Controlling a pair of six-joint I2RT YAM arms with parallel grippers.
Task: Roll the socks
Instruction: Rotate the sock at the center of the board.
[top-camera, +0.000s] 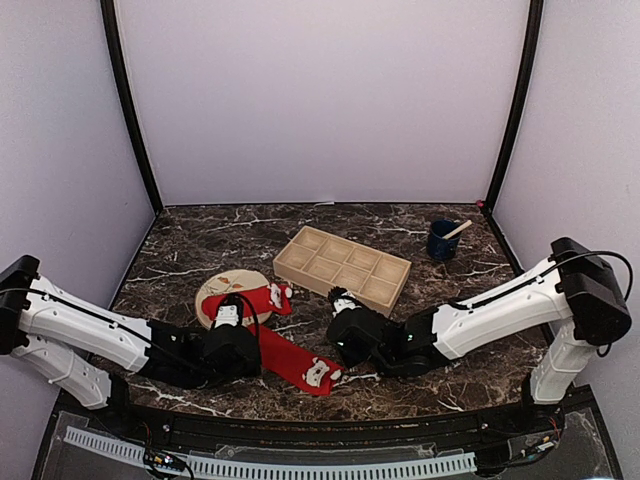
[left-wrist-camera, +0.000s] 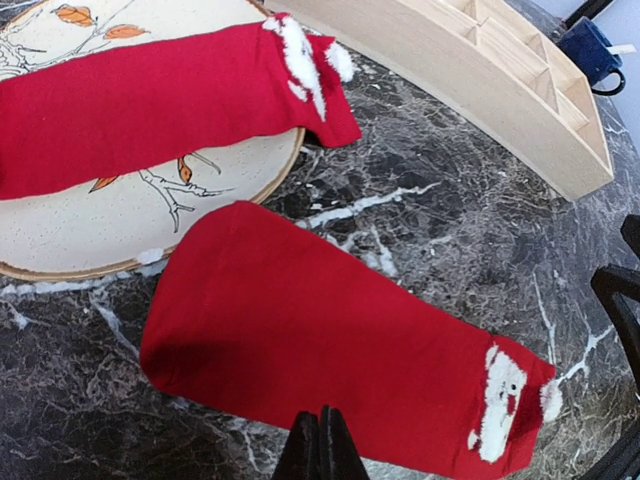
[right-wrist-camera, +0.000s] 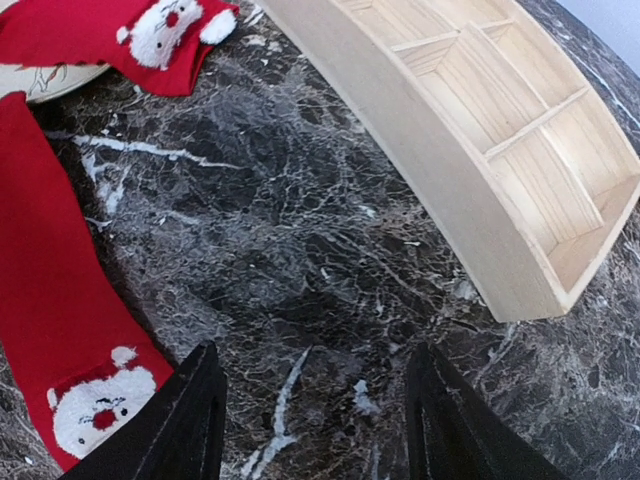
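Note:
One red sock (top-camera: 262, 298) with a white figure lies across the beige leaf-pattern plate (top-camera: 218, 288); it also shows in the left wrist view (left-wrist-camera: 150, 100). The other red sock (top-camera: 292, 358) lies flat on the marble, its white figure at the right end (left-wrist-camera: 300, 330). My left gripper (top-camera: 255, 350) is shut, its tips (left-wrist-camera: 322, 445) just over this sock's near edge, with no fabric visibly between them. My right gripper (top-camera: 342, 303) is open and empty over bare marble (right-wrist-camera: 315, 405), to the right of the flat sock (right-wrist-camera: 60, 300).
A wooden tray (top-camera: 345, 268) with several compartments sits behind the right gripper, close to it in the right wrist view (right-wrist-camera: 480, 150). A blue cup (top-camera: 441, 242) holding a wooden stick stands at the back right. Purple walls enclose the table.

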